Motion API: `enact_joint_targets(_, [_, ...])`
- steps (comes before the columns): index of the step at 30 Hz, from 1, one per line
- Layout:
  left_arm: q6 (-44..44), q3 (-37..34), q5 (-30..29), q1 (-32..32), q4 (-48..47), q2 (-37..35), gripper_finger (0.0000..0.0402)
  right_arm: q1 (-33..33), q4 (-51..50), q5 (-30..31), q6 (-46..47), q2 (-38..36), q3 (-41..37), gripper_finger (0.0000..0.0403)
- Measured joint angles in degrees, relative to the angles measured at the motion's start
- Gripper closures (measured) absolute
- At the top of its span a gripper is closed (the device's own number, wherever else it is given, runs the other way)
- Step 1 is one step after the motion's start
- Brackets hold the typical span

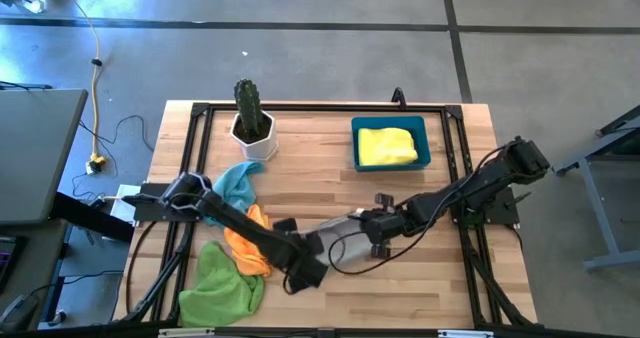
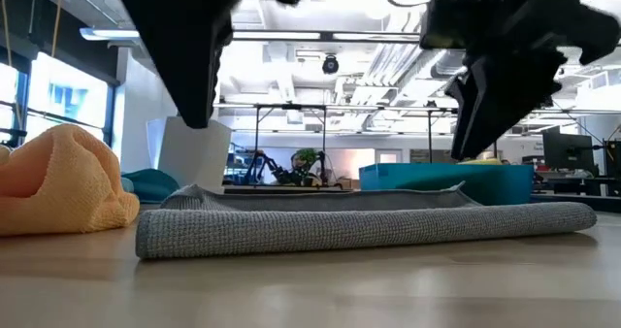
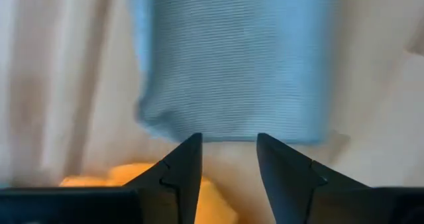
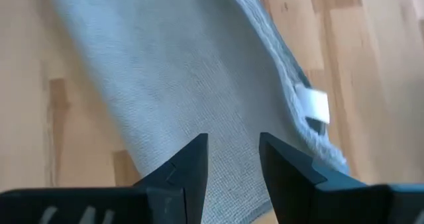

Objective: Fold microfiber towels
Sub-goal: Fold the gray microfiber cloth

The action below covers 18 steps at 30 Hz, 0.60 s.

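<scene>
The grey microfiber towel (image 1: 338, 240) lies folded into a flat band (image 2: 369, 221) on the wooden table, near the middle of its front half. My left gripper (image 3: 228, 144) hangs open just above the band's near-left end, touching nothing. My right gripper (image 4: 233, 144) hangs open above its far-right end, also clear of the cloth. In the low view both grippers, left (image 2: 194, 76) and right (image 2: 500, 85), stand above the towel with a gap below them. A white tag (image 4: 317, 106) sticks out of the towel's edge.
An orange towel (image 1: 250, 246), a lime green towel (image 1: 220, 283) and a light blue towel (image 1: 238, 183) lie bunched at the table's left. A blue bin (image 1: 390, 160) at the far right holds a folded yellow towel (image 1: 385, 145). A potted cactus (image 1: 250, 118) stands at the far edge.
</scene>
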Motion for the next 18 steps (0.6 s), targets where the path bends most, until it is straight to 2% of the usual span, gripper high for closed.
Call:
enact_joint_targets(2, [0.76, -0.65, 0.08, -1.04, 1.59, 0.00, 0.0274, -0.15, 0.75, 0.03, 3.25, 0.00, -1.50, 0.0274])
enact_joint_targets(11, [-8.05, -5.70, 0.20, -1.77, 5.02, 0.14, 0.0293, -0.17, 6.57, -2.77, 21.10, 0.13, -8.31, 0.0274])
enact_joint_targets(18, [-14.60, -1.48, 1.14, -2.60, 1.79, 0.11, 0.0308, -1.21, 8.11, -1.35, 22.50, 0.08, -12.63, 0.0274])
